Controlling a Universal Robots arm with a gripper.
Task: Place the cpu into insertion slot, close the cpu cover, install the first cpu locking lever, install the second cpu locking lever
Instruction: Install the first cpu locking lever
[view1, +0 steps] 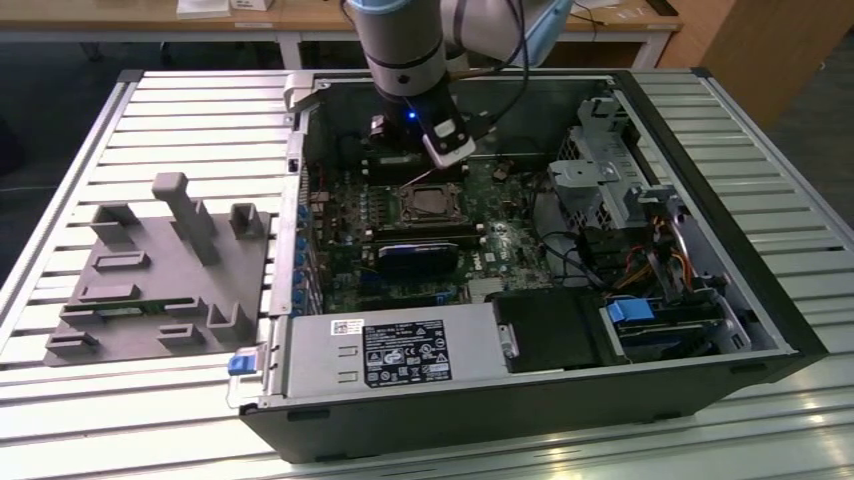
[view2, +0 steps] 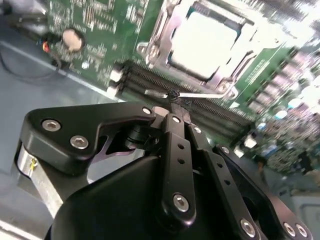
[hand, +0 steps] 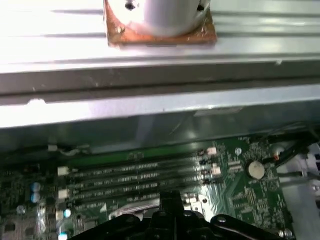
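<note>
cpu (view2: 207, 40) seated in the insertion slot (view1: 403, 204), mid-motherboard inside the open computer case (view1: 534, 400) on the slatted desk (view1: 200, 110). cpu cover (view2: 156, 35) lies flat, framing the chip. Tool (view2: 174, 102) clenched, fingers (view2: 177, 150) pressed together. Tips sit right at a thin silver locking lever (view2: 205, 94) that runs along the socket edge next to the memory slots (view2: 150, 80). Can't tell if they pinch the lever or just touch it. Coin battery (hand: 256, 170) sits near the slots' end. Grey fixture (view1: 160, 290) on the desk, at the exterior view's left of the case.
</note>
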